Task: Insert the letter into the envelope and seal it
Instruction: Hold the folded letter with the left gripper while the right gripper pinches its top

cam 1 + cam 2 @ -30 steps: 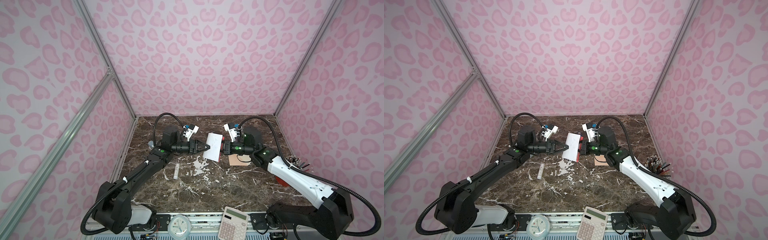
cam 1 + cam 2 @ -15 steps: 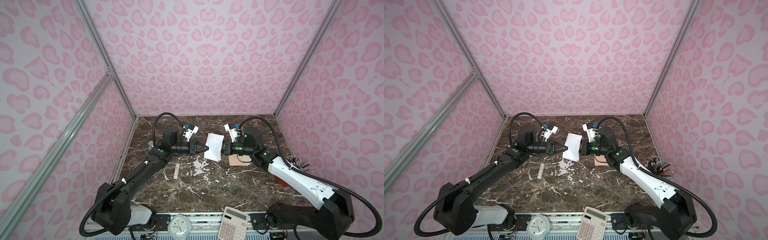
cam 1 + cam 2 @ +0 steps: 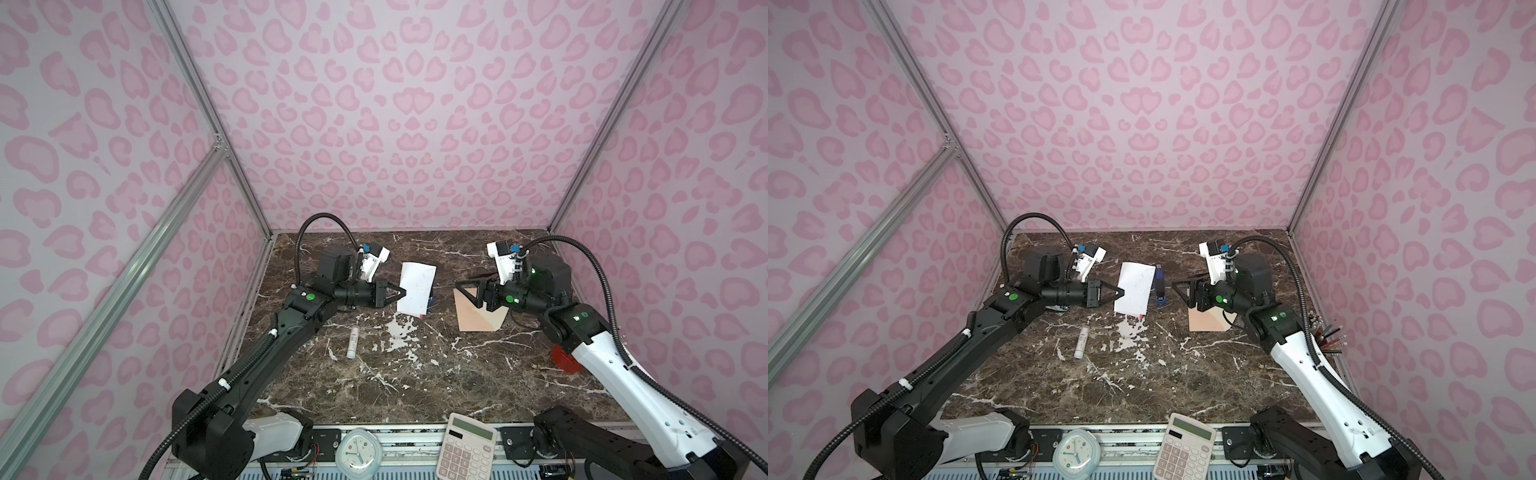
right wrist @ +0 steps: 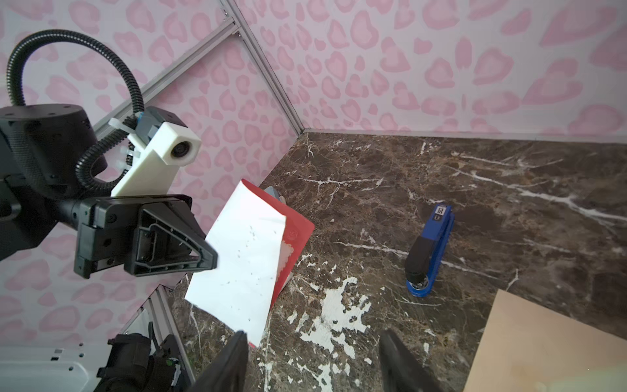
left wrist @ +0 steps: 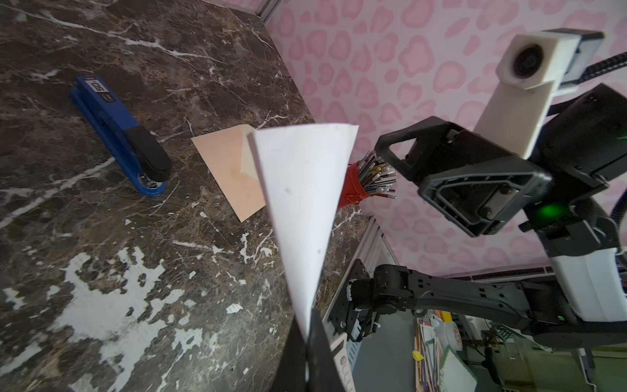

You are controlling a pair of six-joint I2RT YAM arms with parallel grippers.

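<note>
Your left gripper (image 3: 401,292) pinches the letter (image 3: 417,286) at one edge; it looks light and floppy, so hold mid-edge. Your right gripper (image 3: 464,286) gapes empty near the envelope (image 3: 473,320).

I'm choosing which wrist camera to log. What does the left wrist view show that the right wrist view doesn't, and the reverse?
Only the left wrist: the pencil cup and the right arm. Only the right wrist: the red side of the letter. Both: the letter's white face, the stapler, the envelope and the table.
</note>
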